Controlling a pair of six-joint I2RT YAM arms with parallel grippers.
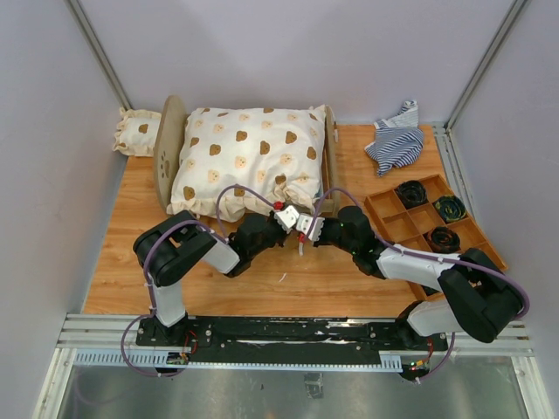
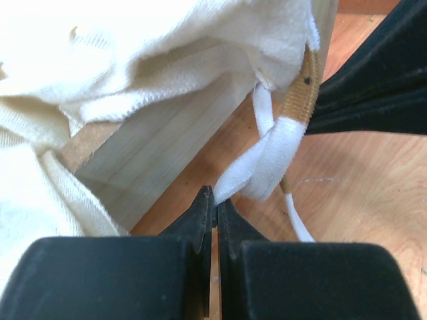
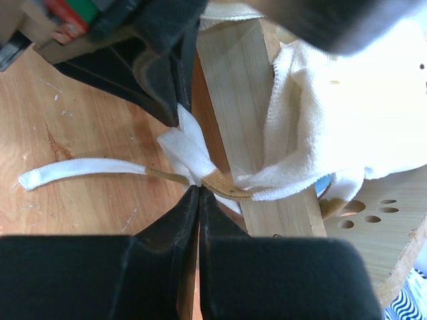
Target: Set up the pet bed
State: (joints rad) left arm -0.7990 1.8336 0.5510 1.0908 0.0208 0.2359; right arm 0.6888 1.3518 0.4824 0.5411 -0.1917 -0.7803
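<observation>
Pet bed (image 1: 167, 150): light-wood frame, lying flat at far-left/centre of tabletop (image 1: 131, 262). Rounded end board w/ small holes stands upright on left; thin wood edge shows on right. Top mostly hidden under cream cushion (image 1: 253, 157). Wrist views: pale plank rail (image 2: 153, 157), unpainted.

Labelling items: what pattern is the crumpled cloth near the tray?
The cloth: blue-white stripes, clearest in the top external view.

Cream cushion (image 1: 249, 157) with brown bears, light-wood pet bed (image 1: 168, 153), white-and-tan tie (image 2: 267, 160), navy-and-white striped cloth (image 1: 397, 141) far right.
</observation>
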